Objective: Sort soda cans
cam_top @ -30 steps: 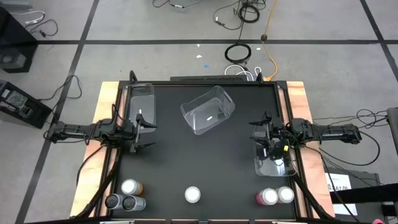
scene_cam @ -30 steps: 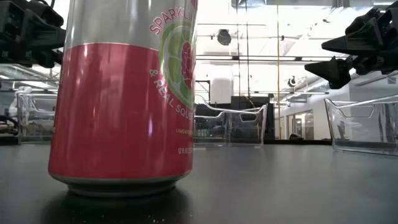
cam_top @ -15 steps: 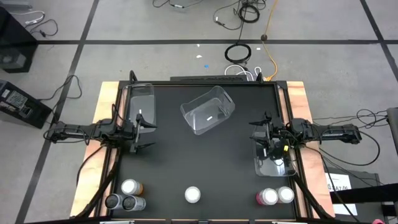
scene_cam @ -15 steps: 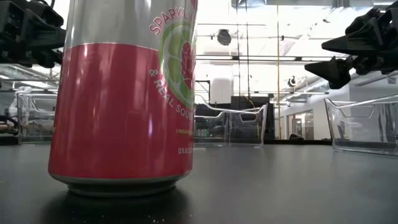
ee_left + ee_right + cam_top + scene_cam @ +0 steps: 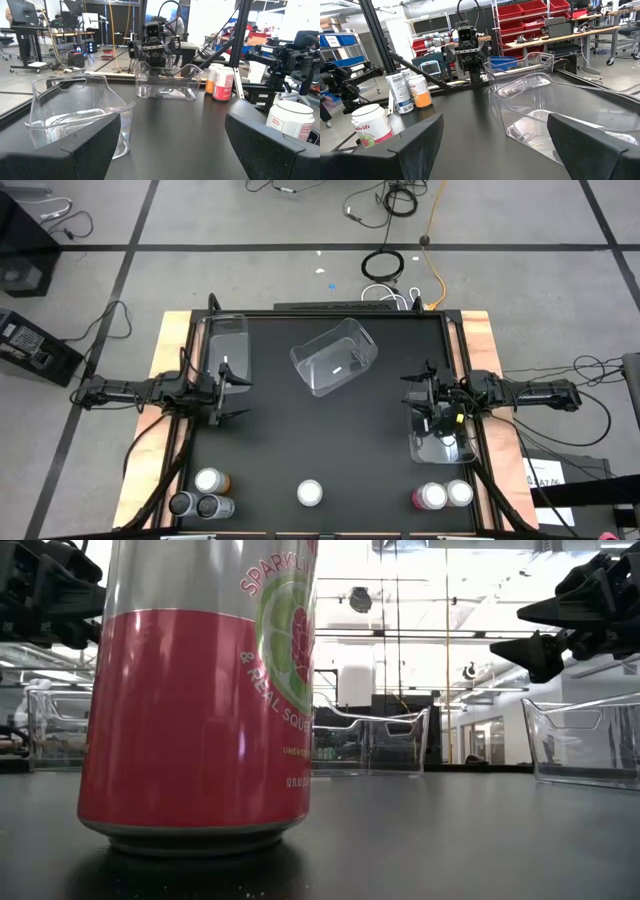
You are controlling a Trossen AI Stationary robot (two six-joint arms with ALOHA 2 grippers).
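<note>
the left gripper (image 5: 228, 389) hovers with fingers spread apart by the desk's left edge, holding nothing, just in front of a clear bin (image 5: 226, 342) at the back left corner. the right gripper (image 5: 425, 399) hangs by the right edge, fingers likewise parted and empty, over another clear bin (image 5: 441, 446). a third clear bin (image 5: 334, 356) lies tilted near the back middle of the desk (image 5: 330, 440).

all soda cans stand upright along the front edge, round silver-white tops up: an orange can (image 5: 210, 480) and two silver-grey cans (image 5: 200, 506) clustered at the front left corner, a red-pink can (image 5: 310, 493) alone at the front middle, and a red-pink can with another beside it (image 5: 443, 496) at the front right.
</note>
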